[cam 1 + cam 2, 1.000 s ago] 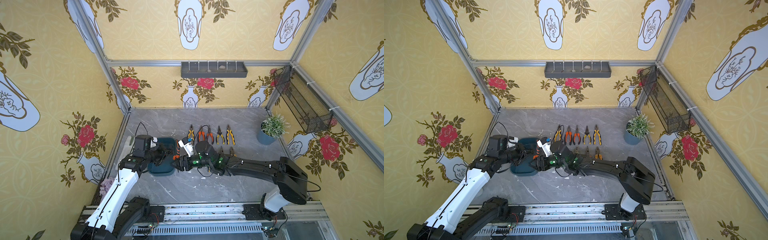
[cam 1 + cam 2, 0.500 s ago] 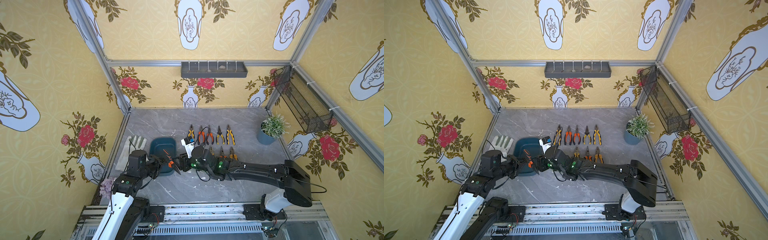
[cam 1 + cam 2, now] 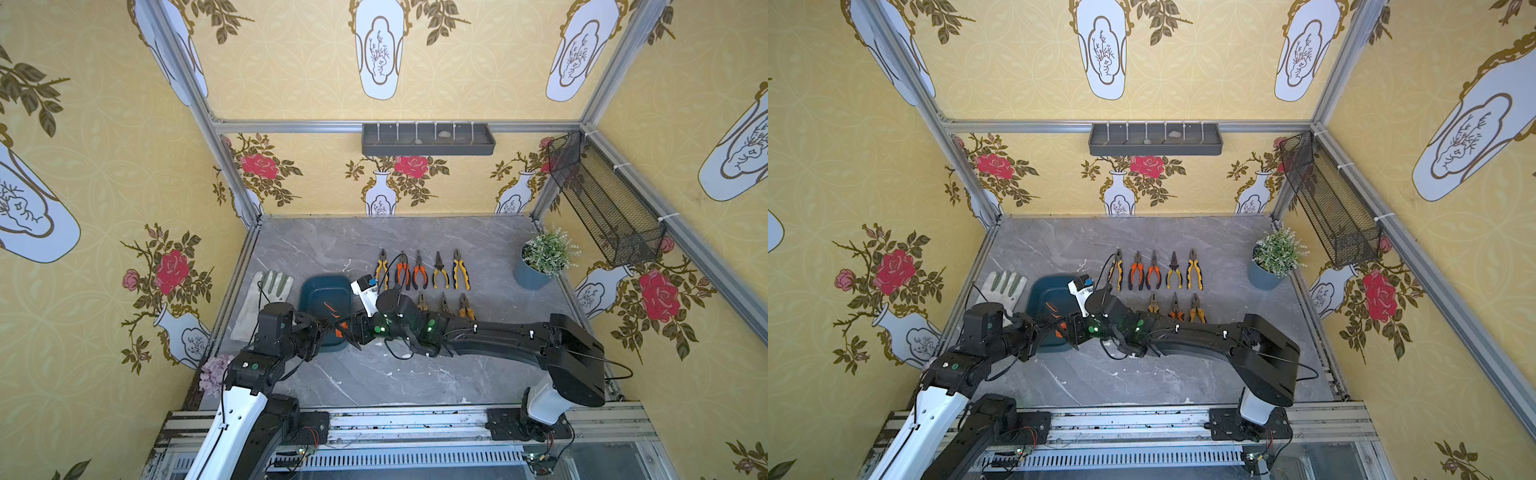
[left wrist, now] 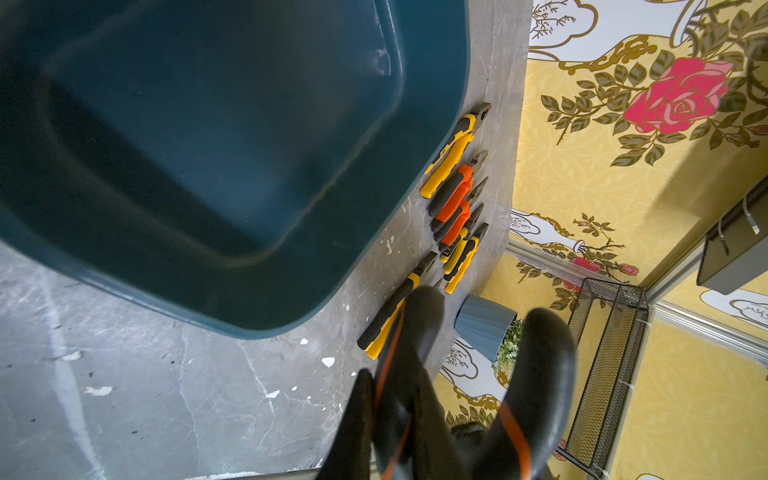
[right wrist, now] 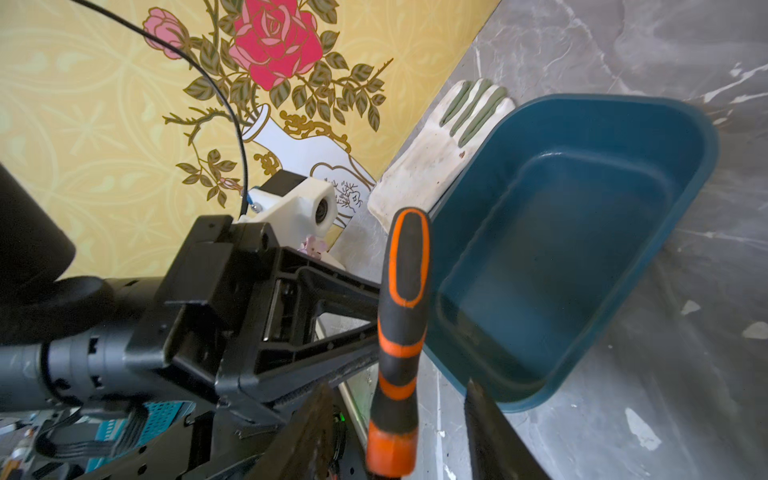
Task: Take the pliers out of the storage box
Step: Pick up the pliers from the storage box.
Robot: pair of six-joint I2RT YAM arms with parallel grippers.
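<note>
Left gripper (image 5: 374, 320) is clamped on the last pliers (image 5: 405, 266), which is now lifted clear of the storage box (image 5: 561, 257) and held just above its near end; a second ago it was already being held above the box. Right gripper (image 5: 397, 432) is set around the handle, jaws part open and narrowing, not yet gripping. Box is left empty. Eight pliers (image 3: 419, 272) are laid on the table (image 3: 374, 374) in two rows. Handover is judged under way, task nearly done. No brand or text can be read.
</note>
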